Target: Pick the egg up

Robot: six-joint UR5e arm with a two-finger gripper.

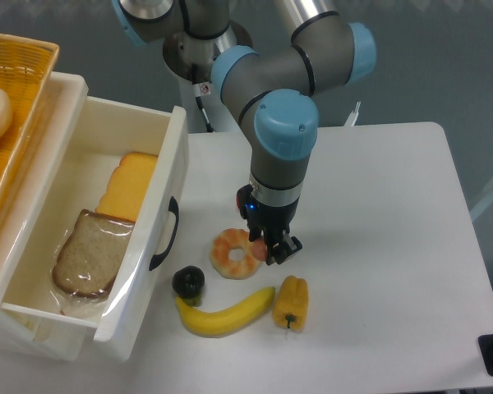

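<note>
My gripper (273,246) points down over the white table, just right of an orange bagel. Its fingers stand close together, and a small orange-pink rounded thing, which I take for the egg (266,243), shows between them. Most of the egg is hidden by the fingers. The gripper appears shut on it, close above the tabletop.
A banana (226,313), a yellow pepper (291,302) and a small black object (188,282) lie in front of the gripper. A red item (244,197) sits behind it. At the left are an open white drawer (166,176) with bread (86,254) and an orange basket (20,61).
</note>
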